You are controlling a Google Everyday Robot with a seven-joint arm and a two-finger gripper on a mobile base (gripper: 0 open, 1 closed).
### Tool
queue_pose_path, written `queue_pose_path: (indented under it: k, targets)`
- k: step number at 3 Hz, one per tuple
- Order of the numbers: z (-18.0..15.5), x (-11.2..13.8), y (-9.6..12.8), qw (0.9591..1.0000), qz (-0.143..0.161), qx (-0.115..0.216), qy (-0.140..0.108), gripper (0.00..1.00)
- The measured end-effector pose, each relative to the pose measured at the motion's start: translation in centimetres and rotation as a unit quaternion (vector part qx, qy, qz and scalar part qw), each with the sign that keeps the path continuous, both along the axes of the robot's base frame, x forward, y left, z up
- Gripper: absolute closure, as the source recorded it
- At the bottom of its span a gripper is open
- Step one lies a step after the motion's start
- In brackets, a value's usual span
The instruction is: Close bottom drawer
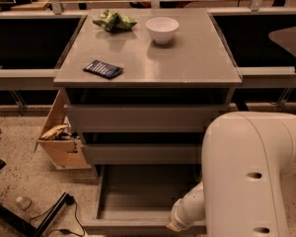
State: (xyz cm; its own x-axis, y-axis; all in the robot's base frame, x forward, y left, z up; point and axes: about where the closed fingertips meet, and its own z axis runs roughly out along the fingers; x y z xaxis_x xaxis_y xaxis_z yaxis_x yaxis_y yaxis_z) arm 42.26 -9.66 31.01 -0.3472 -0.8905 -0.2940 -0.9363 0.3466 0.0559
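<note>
The bottom drawer [138, 194] of the grey cabinet stands pulled out, its empty grey box interior open to view and its flat front [128, 227] at the lower edge of the picture. My white arm [251, 177] fills the lower right, and its wrist [185, 214] reaches down to the drawer's front right corner. The gripper itself is in view at the drawer's front, just past the wrist. The two drawers above, the top one [145, 117] and the middle one [140, 153], are shut.
On the cabinet top [202, 63] lie a white bowl [162, 29], a green bag [113, 20] and a dark packet [103, 69]. A cardboard box [59, 139] stands on the floor at the left. A black stand and cable [44, 216] lie at lower left.
</note>
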Motion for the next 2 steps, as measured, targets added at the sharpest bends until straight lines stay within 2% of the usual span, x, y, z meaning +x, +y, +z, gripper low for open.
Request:
queue_pose_path:
  k: [1, 2]
  targets:
    - [-2.9, -0.9, 0.8, 0.9998, -0.003, 0.012, 0.016, 1.0]
    - [-9.1, -1.5, 0.8, 0.9992, -0.008, 0.033, 0.022, 1.0]
